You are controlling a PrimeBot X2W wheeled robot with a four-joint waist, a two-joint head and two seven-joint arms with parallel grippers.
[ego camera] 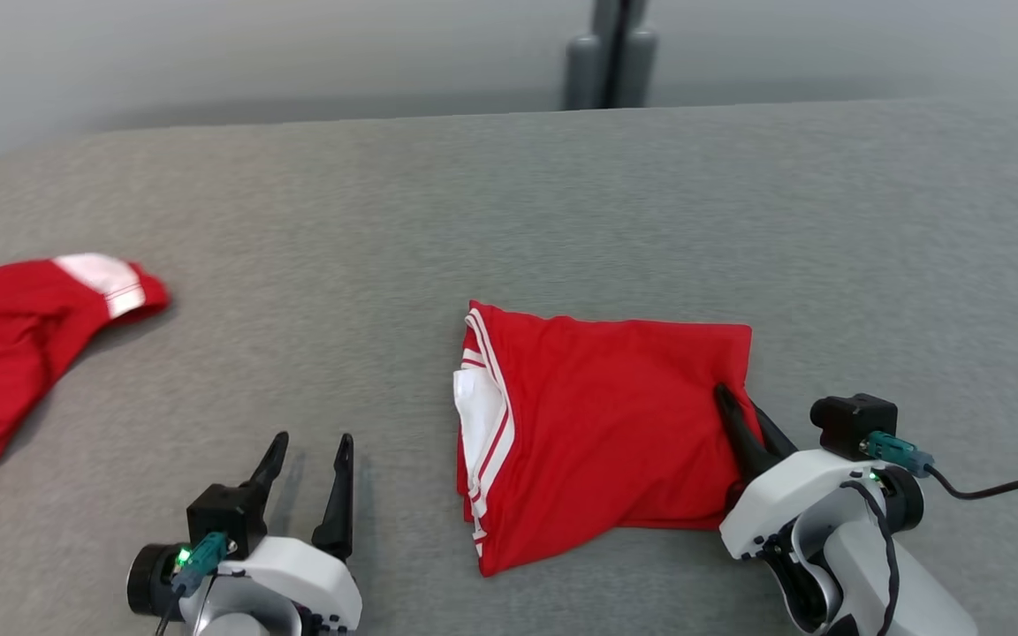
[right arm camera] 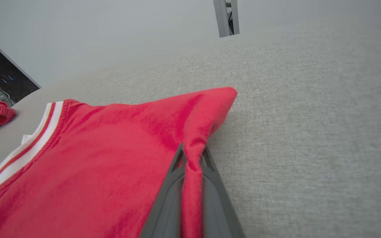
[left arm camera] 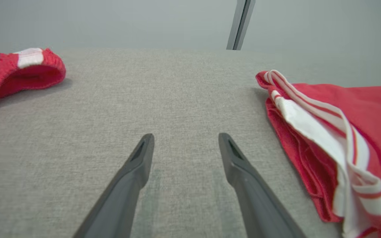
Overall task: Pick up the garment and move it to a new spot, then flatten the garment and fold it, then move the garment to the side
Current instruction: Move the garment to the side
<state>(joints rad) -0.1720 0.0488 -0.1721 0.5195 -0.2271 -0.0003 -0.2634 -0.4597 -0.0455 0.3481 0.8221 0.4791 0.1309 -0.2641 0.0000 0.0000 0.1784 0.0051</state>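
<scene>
**Right claw clamped on folded garment, left claw wide**

Folded red garment [ego camera: 615, 442] lies on the grey table [ego camera: 509, 194], slightly right of centre and near the front edge. Its white-striped trim and white inner layer face the robot's left. The right gripper [ego camera: 739, 399] is at the garment's right edge, jaws narrow, with a ridge of red cloth pinched between the fingers; the right wrist view shows the fabric bunched up in the gap. The left gripper [ego camera: 313, 439] sits low over bare table just left of the garment, jaws spread wide with nothing between them. A second red garment [ego camera: 5, 344] lies crumpled at the far left, well apart.
</scene>
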